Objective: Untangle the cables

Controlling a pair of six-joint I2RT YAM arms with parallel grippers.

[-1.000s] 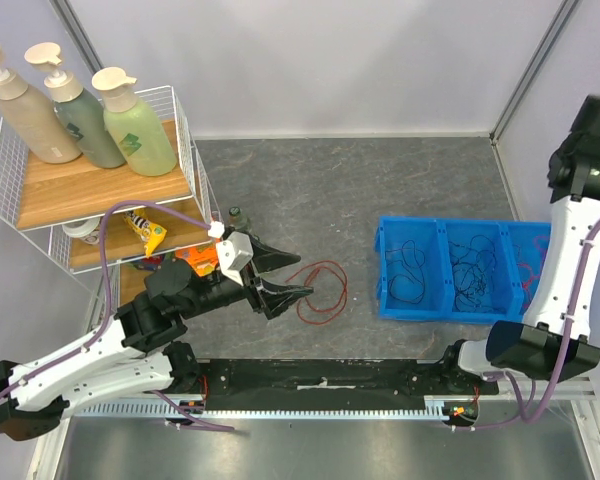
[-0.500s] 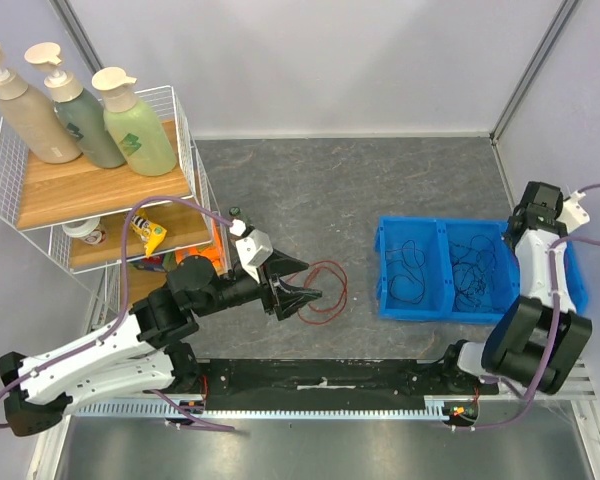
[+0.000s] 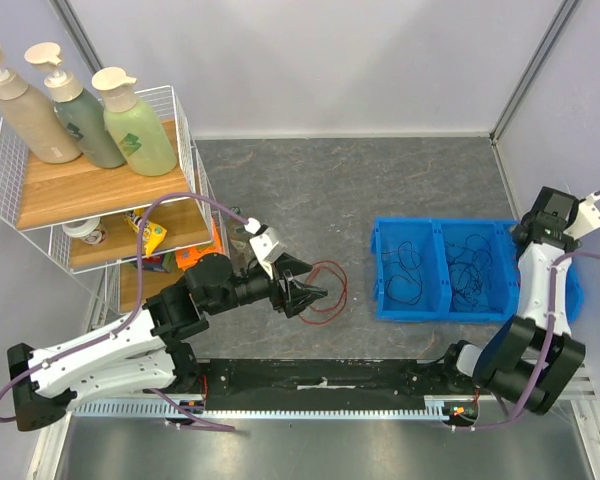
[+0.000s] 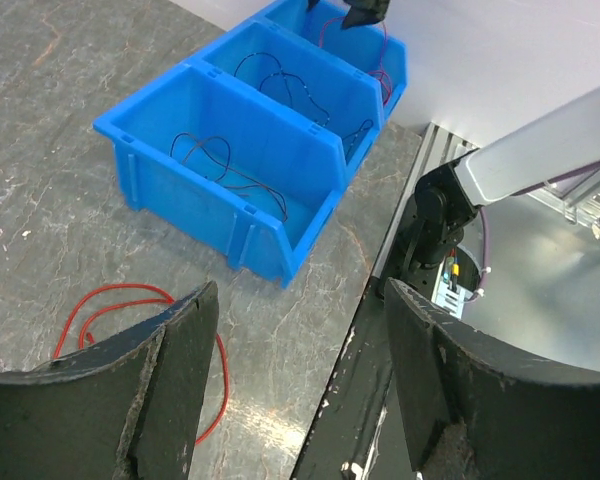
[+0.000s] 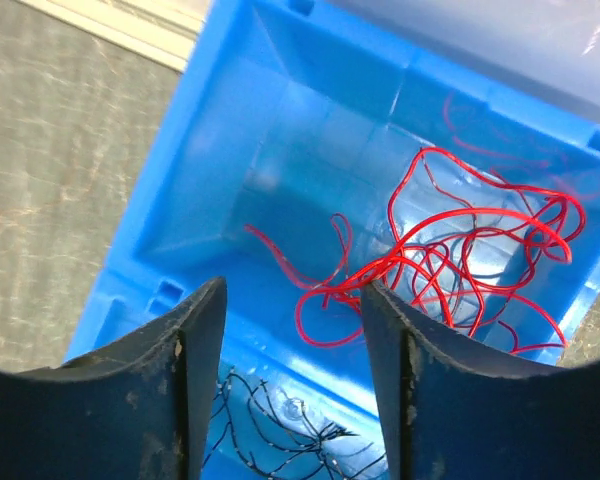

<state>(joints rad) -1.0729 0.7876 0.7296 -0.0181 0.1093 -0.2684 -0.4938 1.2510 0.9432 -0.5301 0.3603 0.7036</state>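
One red cable (image 3: 342, 283) lies in a loose loop on the grey table; it also shows at the lower left of the left wrist view as red cable (image 4: 108, 305). My left gripper (image 3: 317, 294) hovers at the loop's left edge, open and empty, as the left gripper (image 4: 300, 390) shows. Black cables (image 3: 407, 268) lie in the left and middle compartments of the blue bin (image 3: 380, 262). A bunch of red cables (image 5: 460, 250) lies in the right compartment. My right gripper (image 5: 292, 370) hangs open above that compartment, holding nothing.
A white wire rack (image 3: 185, 150) with three pump bottles (image 3: 130, 125) and snack packets stands at the left, close behind the left arm. The blue bin (image 4: 230, 150) sits right of the loop. A black rail (image 3: 320, 380) runs along the near edge.
The right arm dropped from high up to just over the bin's right compartment and its jaws went from shut to open. The left gripper slid right, closer to the red loop.
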